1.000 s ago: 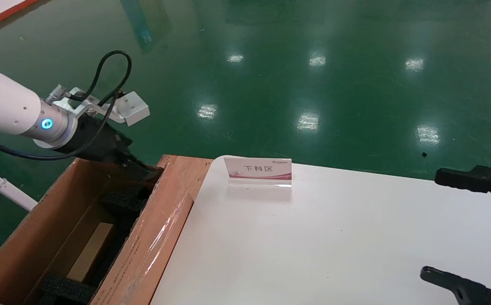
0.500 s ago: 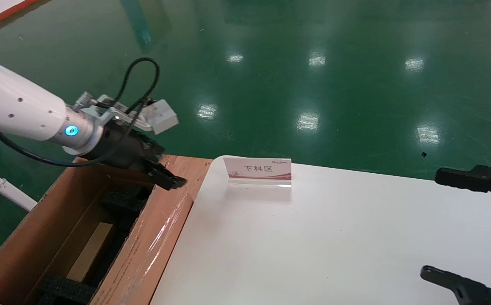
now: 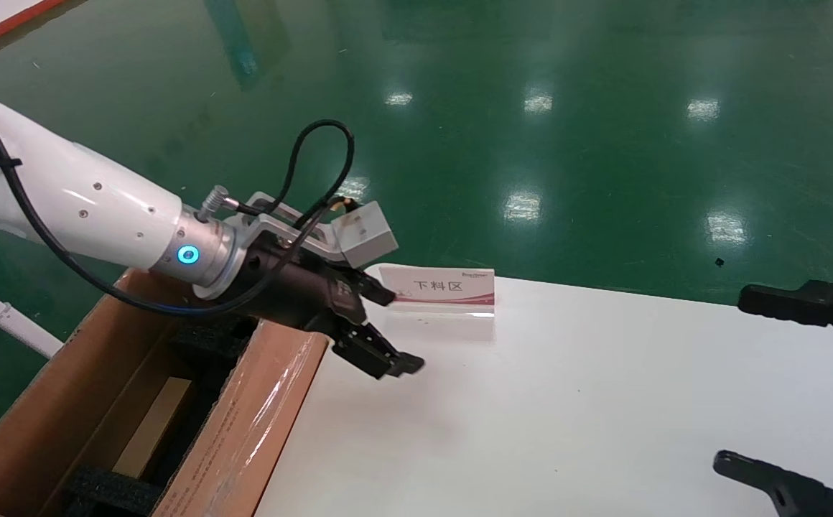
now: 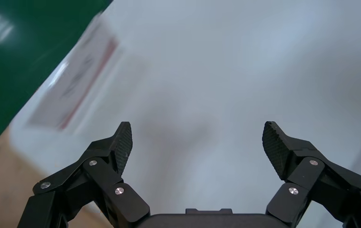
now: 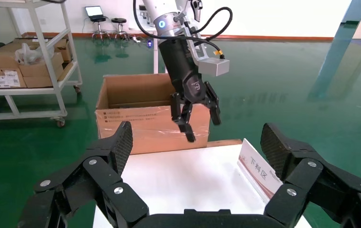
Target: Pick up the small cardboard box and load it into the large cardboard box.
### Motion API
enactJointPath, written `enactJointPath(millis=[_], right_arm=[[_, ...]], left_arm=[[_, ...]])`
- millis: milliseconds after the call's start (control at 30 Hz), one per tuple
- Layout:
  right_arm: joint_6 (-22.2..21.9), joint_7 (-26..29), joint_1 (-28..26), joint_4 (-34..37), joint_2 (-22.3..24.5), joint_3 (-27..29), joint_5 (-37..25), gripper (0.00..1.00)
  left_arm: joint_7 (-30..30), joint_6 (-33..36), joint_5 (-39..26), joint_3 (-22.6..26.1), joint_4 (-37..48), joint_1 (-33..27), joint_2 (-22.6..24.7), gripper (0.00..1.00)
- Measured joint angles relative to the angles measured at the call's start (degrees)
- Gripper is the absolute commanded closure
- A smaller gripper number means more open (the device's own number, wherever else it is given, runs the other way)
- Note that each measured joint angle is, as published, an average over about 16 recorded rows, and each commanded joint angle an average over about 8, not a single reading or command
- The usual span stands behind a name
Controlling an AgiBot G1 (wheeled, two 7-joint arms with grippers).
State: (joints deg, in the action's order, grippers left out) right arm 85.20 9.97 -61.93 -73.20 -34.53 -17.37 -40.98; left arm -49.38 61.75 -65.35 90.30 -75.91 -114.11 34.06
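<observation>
A small sign (image 3: 437,289) at the tabletop (image 3: 567,402) far edge reads "下料区"; print on the large cardboard box (image 3: 244,431) flap is unreadable

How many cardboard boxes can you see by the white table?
2: the large cardboard box standing open at the table's left edge, and the small cardboard box lying inside it among black foam. More could be hidden deeper inside.

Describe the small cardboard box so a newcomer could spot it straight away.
Start at the large cardboard box, the open brown carton standing against the white table's left edge. Look down inside, between its black foam inserts: the small cardboard box lies flat on the bottom. It is the only slim, pale, plain piece there.
</observation>
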Motion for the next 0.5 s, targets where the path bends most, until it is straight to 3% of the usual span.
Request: enactJointPath(millis=[500], right_arm=[[0.0, 0.0, 0.0, 0.0, 0.0, 0.0, 0.0, 0.0]], left_arm=[[15.0, 9.3, 9.1, -28.9, 0.9, 20.5, 0.4, 0.0]])
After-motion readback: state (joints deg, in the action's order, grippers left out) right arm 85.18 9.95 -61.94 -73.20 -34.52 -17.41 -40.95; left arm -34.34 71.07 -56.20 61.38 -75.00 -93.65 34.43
